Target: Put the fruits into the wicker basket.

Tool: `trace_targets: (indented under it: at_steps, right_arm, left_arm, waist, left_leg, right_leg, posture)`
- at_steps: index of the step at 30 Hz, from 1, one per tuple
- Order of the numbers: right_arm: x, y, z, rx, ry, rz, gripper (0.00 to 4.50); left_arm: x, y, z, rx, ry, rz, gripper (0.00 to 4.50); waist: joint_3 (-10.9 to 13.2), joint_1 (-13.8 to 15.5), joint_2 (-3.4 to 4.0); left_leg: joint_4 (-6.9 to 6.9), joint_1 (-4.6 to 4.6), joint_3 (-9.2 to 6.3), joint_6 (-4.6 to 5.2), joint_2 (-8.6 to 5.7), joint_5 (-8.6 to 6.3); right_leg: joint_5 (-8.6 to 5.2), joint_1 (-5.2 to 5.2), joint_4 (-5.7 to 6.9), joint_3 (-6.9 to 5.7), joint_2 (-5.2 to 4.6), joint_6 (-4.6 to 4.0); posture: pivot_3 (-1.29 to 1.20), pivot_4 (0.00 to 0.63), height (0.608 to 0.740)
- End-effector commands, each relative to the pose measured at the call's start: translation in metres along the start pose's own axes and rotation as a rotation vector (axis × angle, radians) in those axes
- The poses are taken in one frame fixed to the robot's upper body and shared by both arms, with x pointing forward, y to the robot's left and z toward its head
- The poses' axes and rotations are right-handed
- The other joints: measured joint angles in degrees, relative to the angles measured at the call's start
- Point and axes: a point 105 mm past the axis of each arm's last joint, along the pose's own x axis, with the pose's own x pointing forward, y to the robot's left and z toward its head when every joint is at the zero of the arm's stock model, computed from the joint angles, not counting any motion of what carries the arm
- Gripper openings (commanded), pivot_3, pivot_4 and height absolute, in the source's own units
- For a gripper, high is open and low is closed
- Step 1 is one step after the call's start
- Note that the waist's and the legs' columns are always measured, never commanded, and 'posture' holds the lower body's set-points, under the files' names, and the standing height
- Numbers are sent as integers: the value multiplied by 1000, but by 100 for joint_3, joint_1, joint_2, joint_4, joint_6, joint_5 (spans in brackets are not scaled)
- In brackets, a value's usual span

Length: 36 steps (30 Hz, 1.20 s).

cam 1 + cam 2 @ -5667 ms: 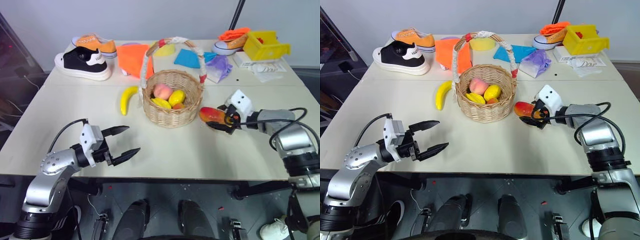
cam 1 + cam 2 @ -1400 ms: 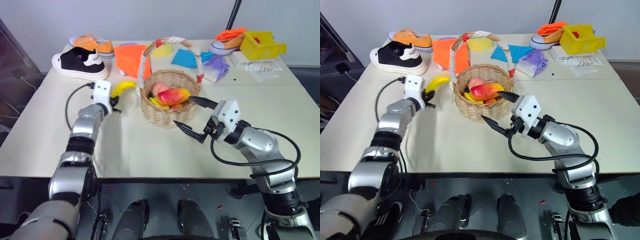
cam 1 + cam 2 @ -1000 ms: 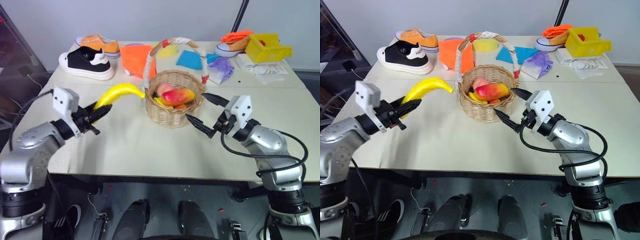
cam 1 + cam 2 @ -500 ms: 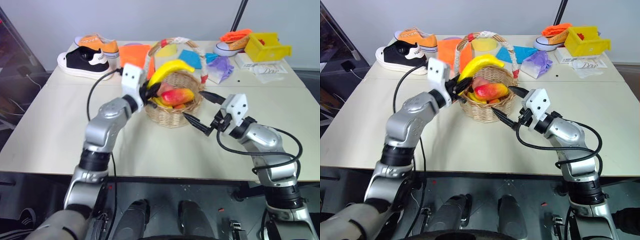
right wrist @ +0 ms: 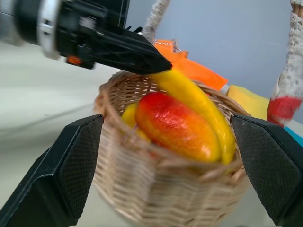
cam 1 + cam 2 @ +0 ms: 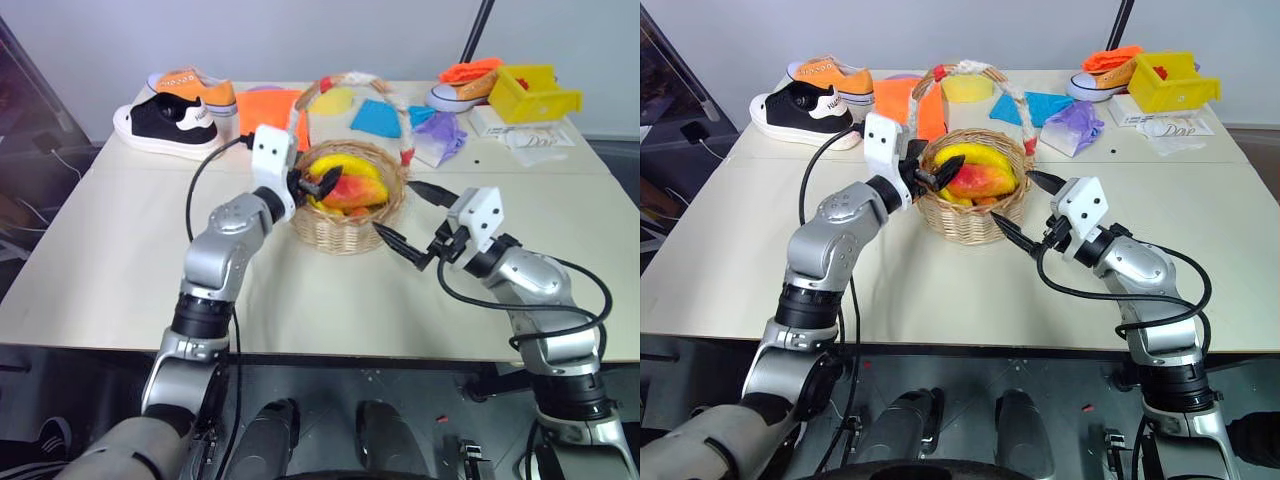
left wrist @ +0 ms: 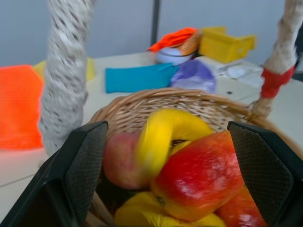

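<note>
Inside wicker basket (image 6: 345, 225), banana (image 6: 340, 165), beside left claw (image 6: 317, 182)

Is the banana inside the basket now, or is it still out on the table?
Inside. The banana lies behind the mango within the rim of the basket, and the left gripper beside it stands open.

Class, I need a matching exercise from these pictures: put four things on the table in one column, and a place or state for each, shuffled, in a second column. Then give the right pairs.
Things:
1. banana
2. yellow bin
3. black shoe
4. right gripper

Places or states:
A. at the table's far right corner
B. open, empty, beside the wicker basket
C. lying in the basket behind the mango
D. at the table's far left, by an orange shoe

Pairs: 1-C, 2-A, 3-D, 4-B
</note>
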Motion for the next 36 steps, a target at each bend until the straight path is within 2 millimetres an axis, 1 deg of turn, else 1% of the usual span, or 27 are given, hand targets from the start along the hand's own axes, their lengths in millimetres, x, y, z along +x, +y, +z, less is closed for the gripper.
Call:
trace_targets:
  at_steps: [1, 3, 5, 6, 9, 10, 12, 13, 14, 15, 16, 17, 19, 21, 23, 26, 29, 31, 33, 36]
  right_arm:
    - [1, -8, 12, -12, -52, -36, 4500]
    - [0, -15, 12, 10, -64, -67, 4500]
    - [-2, -20, 12, 27, -74, -99, 4500]
    - [-6, -27, 12, 35, -84, -152, 4500]
    - [-18, -42, 11, 51, -97, -298, 4500]
    - [-23, -47, 9, 67, -94, -354, 4500]
    - [-30, -51, 3, 118, -82, -413, 4500]
    - [-31, -51, 2, 124, -76, -419, 4500]
    - [-32, -50, 1, 125, -73, -418, 4500]
    - [-32, -49, 0, 117, -66, -411, 4500]
    - [-31, -49, -4, 119, -57, -420, 4500]
    - [-29, -50, -6, 115, -52, -430, 4500]
    - [-21, -54, -5, 133, -65, -447, 4500]
    - [-11, -54, -7, 106, -54, -427, 4500]
    - [1, -55, -2, 111, -77, -405, 4500]
    - [17, -62, 4, 106, -95, -404, 4500]
    - [34, -68, -1, 148, -60, -384, 4500]
    - [40, -68, -5, 173, -39, -359, 4500]
    - [48, -65, -6, 180, -23, -318, 4500]
    - [54, -74, -3, 201, -23, -332, 4500]
  left_arm:
    - [-19, -16, 25, 17, -101, -114, 4474]
    - [-38, -23, 22, 57, -97, -182, 4474]
    - [-55, -22, 17, 84, -81, -202, 4474]
    - [-67, -14, 12, 107, -73, -187, 4474]
    - [-96, 3, -2, 169, -27, -156, 4474]
    - [-108, 8, -5, 163, -20, -150, 4474]
    - [-134, 16, -5, 154, -46, -133, 4474]
    - [-142, 18, -6, 148, -49, -132, 4474]
    - [-146, 18, -7, 146, -50, -132, 4474]
    - [-149, 19, -11, 181, -42, -127, 4474]
    - [-151, 22, -20, 196, -19, -96, 4474]
    - [-151, 22, -23, 212, -26, -79, 4474]
    - [-149, 19, -21, 169, -61, -81, 4474]
    - [-147, 18, -19, 193, -69, -94, 4474]
    - [-146, 20, -16, 200, -83, -100, 4474]
    - [-147, 17, -10, 182, -105, -139, 4474]
    - [-152, 13, -7, 157, -103, -192, 4474]
    - [-154, 14, -7, 144, -100, -205, 4474]
    - [-158, 20, -7, 152, -90, -203, 4474]
    - [-162, 22, -11, 144, -67, -217, 4474]
  waist:
    - [0, -16, 0]
    - [0, -58, 1]
    - [-1, -93, 3]
    - [-1, -86, 3]
    - [-1, -82, 4]
    - [-2, -77, 4]
    - [-2, -75, 5]
    - [-2, -73, 5]
    - [-2, -64, 5]
    - [0, -43, 7]
    - [-1, -28, 8]
    - [-2, -26, 8]
    - [-2, -39, 8]
    - [-2, -65, 8]
    - [-2, -83, 9]
    - [-2, -110, 10]
    - [0, -105, 13]
    - [0, -93, 13]
    - [0, -85, 13]
    - [1, -95, 15]
  left_leg:
    - [0, 0, 0, 0, 0, 0]
    - [-2, 1, -1, 0, 1, 0]
    - [-6, 3, -3, 0, 3, 0]
    - [-12, 8, -3, 0, 3, 0]
    - [-15, 12, -4, 0, 6, 0]
    - [-15, 12, -4, 0, 6, 0]
    - [-16, 11, -4, 0, 6, 0]
    - [-16, 10, -3, 0, 6, -1]
    - [-15, 10, -3, 1, 6, -1]
    - [-15, 10, -3, 1, 6, -1]
    - [-13, 10, -4, 1, 4, -1]
    - [-12, 11, -3, 1, 4, -1]
    - [-12, 17, 2, 1, 4, -1]
    - [-12, 17, 2, 1, 4, -1]
    - [-14, 19, 1, 1, 6, -1]
    - [-20, 19, 2, 1, 10, -1]
    - [-20, 19, 3, 1, 10, -1]
    - [-20, 18, 2, 1, 10, -1]
    - [-21, 17, 0, 1, 10, -1]
    - [-21, 18, 2, 1, 9, -1]
  right_leg:
    - [0, 0, 0, 0, 0, 0]
    - [0, 0, -1, 3, 0, -1]
    - [-1, -1, 0, 5, 0, -1]
    - [-1, -1, 1, 9, 0, -1]
    - [-1, 0, 2, 10, 2, -4]
    - [-1, 0, 2, 10, 2, -4]
    - [-2, -1, 0, 12, -1, -5]
    - [-2, -1, -2, 13, -3, -5]
    - [-2, -1, -3, 13, -4, -6]
    - [-8, 0, -3, 13, -4, -16]
    - [-11, 1, -2, 11, -5, -23]
    - [-11, 5, -4, 11, -6, -24]
    - [-12, 15, -14, 12, -6, -25]
    - [-12, 14, -13, 12, -6, -25]
    - [-11, 11, -9, 11, -3, -24]
    - [-8, 5, -6, 12, 2, -19]
    - [-3, 3, -5, 13, 1, -9]
    - [-3, 3, -5, 12, 1, -9]
    - [-3, 5, -7, 10, 1, -9]
    - [-3, 4, -6, 12, 0, -10]
  posture:
    - [0, 150, 740]
    - [0, 150, 740]
    - [0, 150, 740]
    - [0, 150, 740]
    - [0, 150, 740]
    - [0, 150, 740]
    - [0, 150, 740]
    - [0, 150, 740]
    - [0, 150, 740]
    - [0, 150, 740]
    - [0, 150, 740]
    - [0, 150, 740]
    - [0, 150, 740]
    - [0, 150, 740]
    - [0, 150, 740]
    - [0, 150, 740]
    - [0, 150, 740]
    - [0, 150, 740]
    - [0, 150, 740]
    - [0, 150, 740]
